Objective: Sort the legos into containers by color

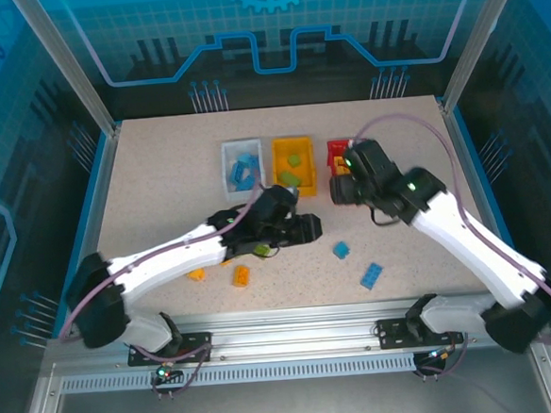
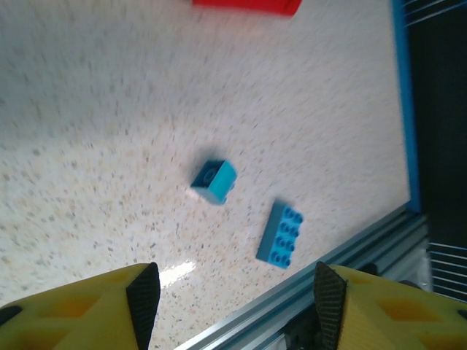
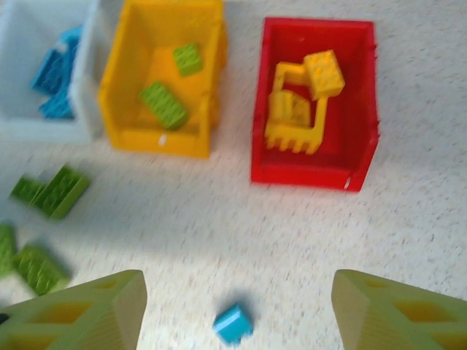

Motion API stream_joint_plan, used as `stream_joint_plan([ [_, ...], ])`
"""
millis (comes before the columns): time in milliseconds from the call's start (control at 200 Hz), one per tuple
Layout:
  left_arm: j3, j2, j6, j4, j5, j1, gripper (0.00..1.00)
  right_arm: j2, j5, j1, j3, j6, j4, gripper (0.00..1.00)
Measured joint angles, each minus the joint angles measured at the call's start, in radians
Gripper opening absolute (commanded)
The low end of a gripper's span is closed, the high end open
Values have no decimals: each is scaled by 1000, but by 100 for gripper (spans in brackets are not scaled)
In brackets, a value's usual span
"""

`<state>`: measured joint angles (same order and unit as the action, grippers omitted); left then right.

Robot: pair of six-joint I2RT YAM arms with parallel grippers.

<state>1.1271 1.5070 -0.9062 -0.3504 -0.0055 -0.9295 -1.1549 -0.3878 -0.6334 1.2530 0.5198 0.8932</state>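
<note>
On the speckled counter [image 1: 151,187], toward its far edge, we find the white bin [image 3: 44,130] holding blue, the yellow bin [image 3: 157,142] green, the red bin [image 3: 306,175] yellow. Loose blue bricks [image 1: 371,275], green bricks [image 3: 51,191] and orange bricks [image 1: 241,276] remain near the near edge. The left pincer [image 2: 235,281] and right pincer [image 3: 237,284] gape empty.

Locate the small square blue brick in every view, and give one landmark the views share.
Top external: small blue brick, low, right of centre.
Left wrist: mid-frame, left of a longer blue brick.
Right wrist: bottom centre.
Shared landmark: the red bin, above the brick in all three.
</note>
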Motion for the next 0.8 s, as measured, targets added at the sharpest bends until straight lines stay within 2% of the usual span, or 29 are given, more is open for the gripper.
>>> stream_joint_plan([
  [160,152,232,-181,-79,-15,-59,65,285,41,-55,-114,11,-3,74],
  [315,284,379,-348,-164,-20,-79,73,448,56,-60,-126,11,6,74],
  [575,492,542,-521,-293,-24,-77,74,475,61,-61,-127,14,54,73],
  [795,522,639,-600,-303,13,-69,69,475,75,-62,-132,19,57,73],
])
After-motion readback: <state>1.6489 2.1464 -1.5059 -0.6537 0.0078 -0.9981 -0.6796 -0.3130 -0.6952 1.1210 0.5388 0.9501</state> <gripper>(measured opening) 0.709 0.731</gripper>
